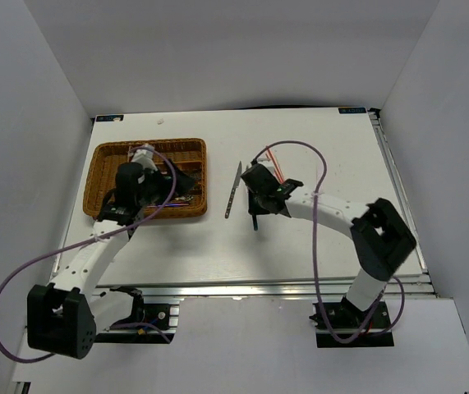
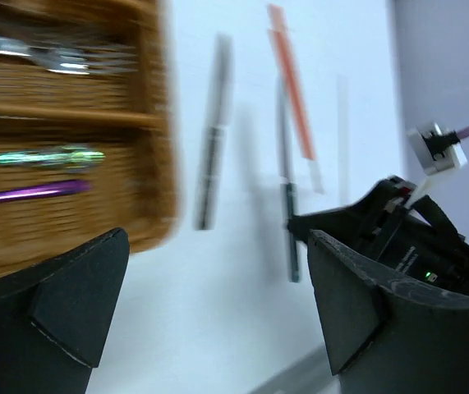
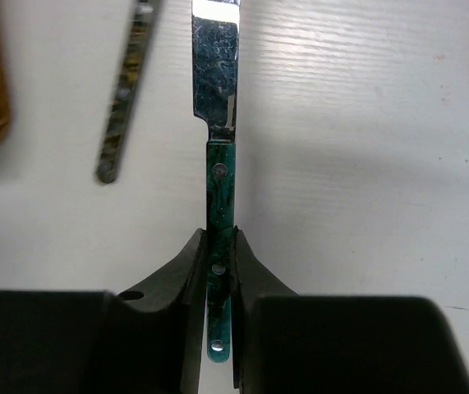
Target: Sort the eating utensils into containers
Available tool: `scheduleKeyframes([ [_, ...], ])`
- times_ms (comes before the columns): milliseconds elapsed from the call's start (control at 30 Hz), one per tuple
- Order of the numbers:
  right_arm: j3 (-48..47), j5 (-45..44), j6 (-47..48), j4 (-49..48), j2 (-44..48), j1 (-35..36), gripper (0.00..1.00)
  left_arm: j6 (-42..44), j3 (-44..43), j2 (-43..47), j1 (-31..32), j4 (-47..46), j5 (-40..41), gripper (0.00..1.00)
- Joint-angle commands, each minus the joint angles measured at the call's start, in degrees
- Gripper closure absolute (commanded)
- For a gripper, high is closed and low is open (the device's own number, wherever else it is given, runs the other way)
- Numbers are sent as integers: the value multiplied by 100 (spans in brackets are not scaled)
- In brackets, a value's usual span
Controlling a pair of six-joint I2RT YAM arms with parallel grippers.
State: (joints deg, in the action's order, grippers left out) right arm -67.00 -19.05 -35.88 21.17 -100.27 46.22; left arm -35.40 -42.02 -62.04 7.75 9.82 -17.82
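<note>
Sorting is partway: your rectangular brown wicker tray (image 1: pixel 168 145) sits part-filled, right gripper (image 3: pixel 220 246) pinches a green-handled steel knife (image 3: pixel 220 176) right of it, left gripper (image 2: pixel 218 238) gapes empty above it.

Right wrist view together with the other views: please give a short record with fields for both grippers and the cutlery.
right gripper: shut on green-handled knife
left gripper: open, empty, near edge of wicker tray
inside tray: fork, iridescent spoon
loose on table: second knife, orange chopstick
</note>
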Motion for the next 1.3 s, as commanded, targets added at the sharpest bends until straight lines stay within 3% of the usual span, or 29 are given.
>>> scheduleKeyframes([
  [0,178,330,792,-543,927,124,100,-861,36,-159,769,-1260,-204,2],
  [200,583,1517,1215,-1036,1852,195,100,-1434,212,-606,1614,-2475,138,4],
  [667,416,2098,1452,-851,2292,467,100,-1488,-324,-1486,2029,-2592,473,44],
  [767,355,2089,1487,-842,2240,529,100,-1496,-430,-1600,2029,-2599,473,61],
  [800,346,2072,1496,-816,2222,537,100,-1505,-456,-1618,2038,-2600,464,78],
  [867,319,2002,1496,-781,2205,538,100,-1531,-509,-1653,2046,-2574,447,99],
  [967,346,1730,1426,-816,2257,538,100,-1610,-571,-1654,2046,-2503,534,100],
  [1100,425,1098,1198,-702,2441,511,45,-1777,-640,-1592,2029,-2091,1192,100],
  [1133,434,844,1119,-658,2494,494,15,-1812,-754,-1592,2011,-1959,1559,100],
  [1167,460,737,1092,-536,2599,467,11,-1909,-816,-1618,1916,-1706,1693,100],
  [1267,486,280,1004,-263,2827,345,11,-2311,-1027,-1662,1452,-1370,2133,100],
])
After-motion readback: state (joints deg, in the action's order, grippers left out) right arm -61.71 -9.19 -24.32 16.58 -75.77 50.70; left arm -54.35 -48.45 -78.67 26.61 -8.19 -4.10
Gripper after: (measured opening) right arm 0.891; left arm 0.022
